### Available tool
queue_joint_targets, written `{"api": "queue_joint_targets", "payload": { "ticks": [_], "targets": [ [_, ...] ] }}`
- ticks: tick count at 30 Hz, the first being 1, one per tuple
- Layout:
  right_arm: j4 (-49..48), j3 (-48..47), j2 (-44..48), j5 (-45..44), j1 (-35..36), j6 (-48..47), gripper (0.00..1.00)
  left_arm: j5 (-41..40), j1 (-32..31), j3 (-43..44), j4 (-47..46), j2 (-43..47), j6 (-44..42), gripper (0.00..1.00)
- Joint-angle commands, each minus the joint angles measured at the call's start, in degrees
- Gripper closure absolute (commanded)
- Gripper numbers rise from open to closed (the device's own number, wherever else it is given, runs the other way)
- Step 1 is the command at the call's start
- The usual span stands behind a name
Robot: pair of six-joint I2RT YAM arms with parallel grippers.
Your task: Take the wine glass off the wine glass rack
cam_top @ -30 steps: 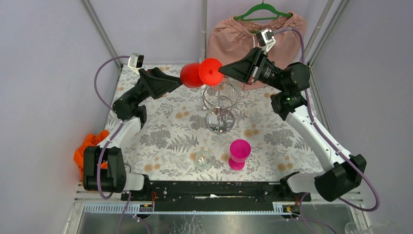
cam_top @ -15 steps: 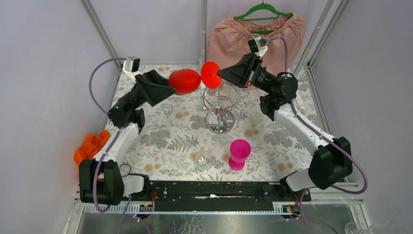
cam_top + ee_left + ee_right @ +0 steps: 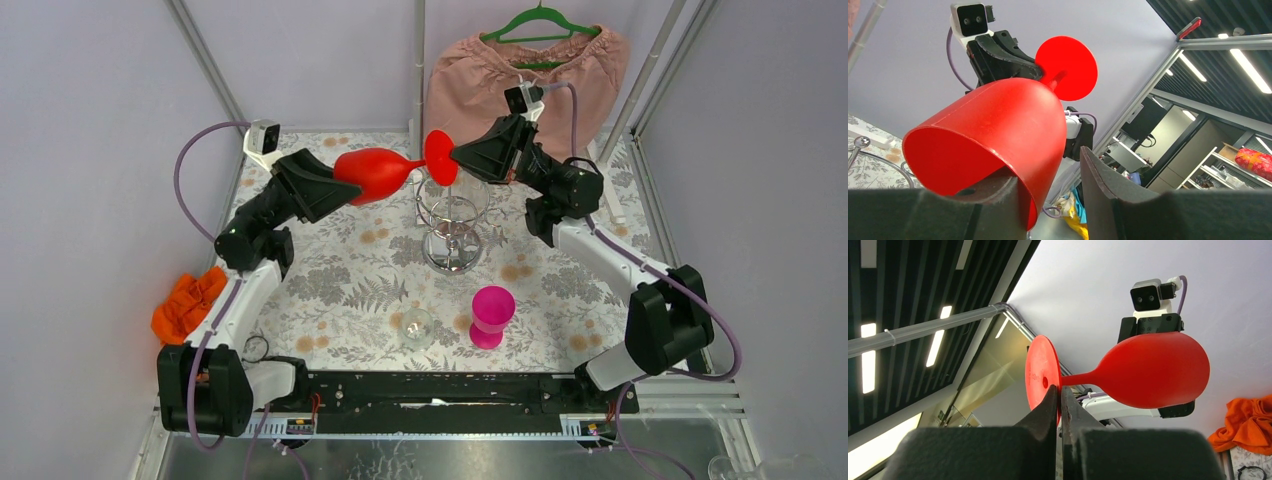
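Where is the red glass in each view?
Top external: glass at upper centre, lying sideways, its foot toward the right tool.
Left wrist: glass at centre-left, bowl mouth facing the camera.
Right wrist: glass at centre-right, foot to the left.
Shared landmark: the right tool pinching the foot.

Left arm [image 3: 243, 262] rises from its base and reaches toward the wine glass rack [image 3: 453, 215], wrist to the left of the rack top. Left gripper [image 3: 347, 183] straddles the bowl of the red wine glass [image 3: 378, 172]. One finger [image 3: 980, 197] touches the bowl and the other finger [image 3: 1110, 192] stands just apart.

Right arm [image 3: 610, 260] reaches in from the right of the rack. Right gripper [image 3: 456, 156], above the rack top, is pinched tight on the glass foot.
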State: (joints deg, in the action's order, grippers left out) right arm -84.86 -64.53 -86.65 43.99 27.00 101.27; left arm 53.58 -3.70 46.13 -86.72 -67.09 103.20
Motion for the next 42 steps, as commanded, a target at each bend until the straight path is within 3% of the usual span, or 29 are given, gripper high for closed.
{"api": "queue_joint_targets", "payload": {
  "ticks": [1, 9, 22, 26, 32, 37, 42],
  "targets": [
    [-2.41, -0.24, -1.29, 0.19, 0.70, -1.00, 1.00, -0.19, -0.43, -0.10, -5.30, 1.47, 0.69, 0.56],
    [-3.84, -1.43, -4.65, 0.83, 2.10, 0.12, 1.00, -0.14, -0.43, 0.11, -5.13, 2.21, 0.93, 0.58],
    [-5.53, -1.51, -5.68, 0.55, 2.90, 0.91, 1.00, 0.44, -0.43, 0.15, -3.90, 3.34, 0.60, 0.83],
    [-5.40, -1.30, -5.38, 0.57, 2.98, 0.83, 1.00, 0.49, -0.43, -0.12, -2.58, 3.83, -0.54, 1.00],
    [-5.45, -1.38, -5.11, 0.79, 2.98, 1.16, 1.00, 0.20, -0.43, -0.51, -1.37, 4.87, -1.86, 1.00],
    [-6.27, -1.21, -5.18, 0.45, 3.02, 2.00, 0.88, 0.12, -0.43, -0.60, -0.24, 5.71, -2.80, 1.00],
    [-7.29, -0.83, -5.22, -0.04, 3.04, 2.67, 0.53, -0.06, -0.43, -0.50, 0.52, 6.50, -3.00, 1.00]
  ]
}}
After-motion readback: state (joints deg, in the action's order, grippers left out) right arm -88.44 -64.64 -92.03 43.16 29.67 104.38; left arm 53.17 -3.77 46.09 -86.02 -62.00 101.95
